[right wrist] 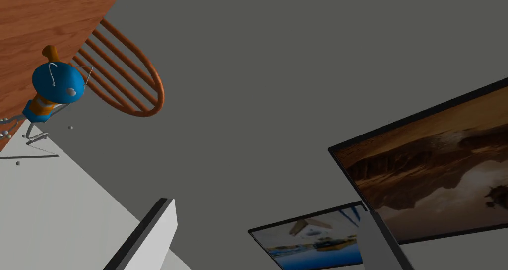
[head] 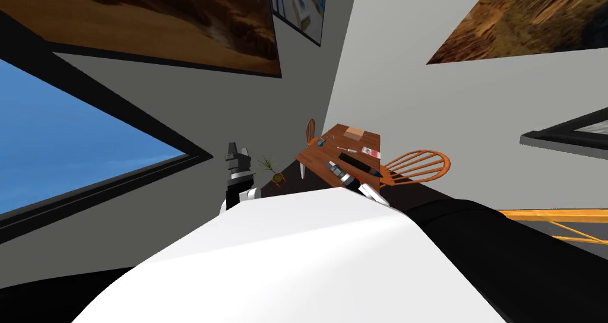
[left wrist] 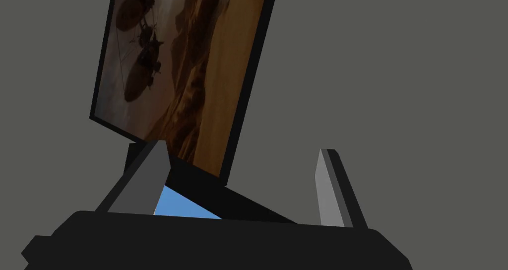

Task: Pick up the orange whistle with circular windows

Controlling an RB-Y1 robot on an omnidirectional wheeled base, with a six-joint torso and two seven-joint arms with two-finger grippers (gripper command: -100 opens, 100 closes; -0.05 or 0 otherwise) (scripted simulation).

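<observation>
My right gripper (right wrist: 268, 242) is spread and empty above the wooden table (head: 314, 158). A blue figure with orange parts lies at the table's edge by a chair, aside from my fingers' line. I should look for the whistle before lowering. I count one blue figure and two chairs (head: 415, 165). The left gripper (left wrist: 238, 187) is also spread.
</observation>
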